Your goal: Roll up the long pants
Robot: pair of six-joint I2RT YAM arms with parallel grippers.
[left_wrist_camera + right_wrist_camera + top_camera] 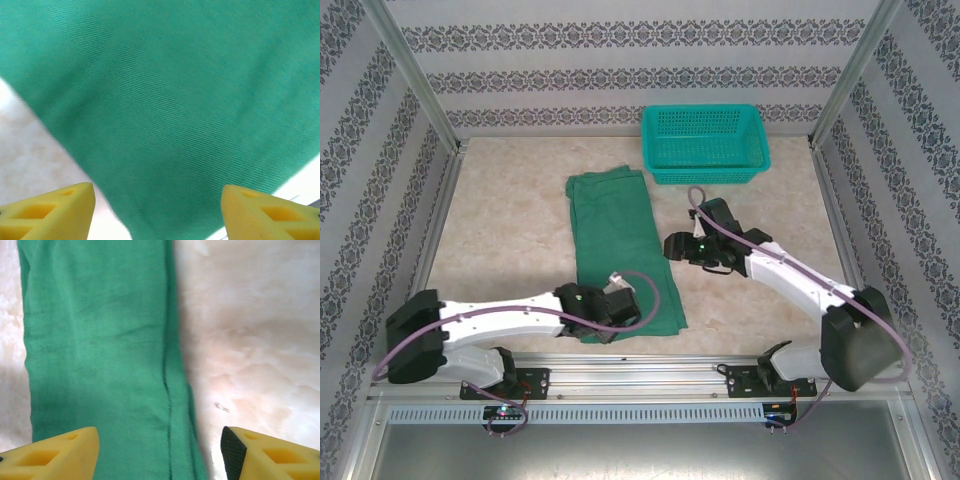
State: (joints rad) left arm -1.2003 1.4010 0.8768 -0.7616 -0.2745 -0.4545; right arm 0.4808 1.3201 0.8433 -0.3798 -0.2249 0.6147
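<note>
Lying flat and folded lengthwise into one long strip, the long pants (618, 240) run from the near edge of the table (500, 240) toward the teal basket (705, 140), which stands just past their far end. My left gripper (157, 192) hangs over the near end of the strip with its fingers spread and nothing pinched. I cannot tell whether they touch the cloth. My right gripper (159, 435), fingers likewise spread, straddles the strip's right edge about halfway along. I judge the step in hand to be taking the near end to start the roll. To do it well, I would bring the right gripper back to the near right corner, pinch all layers at both corners, and make the first turn tight and square to the strip, so the roll does not skew into a cone.
</note>
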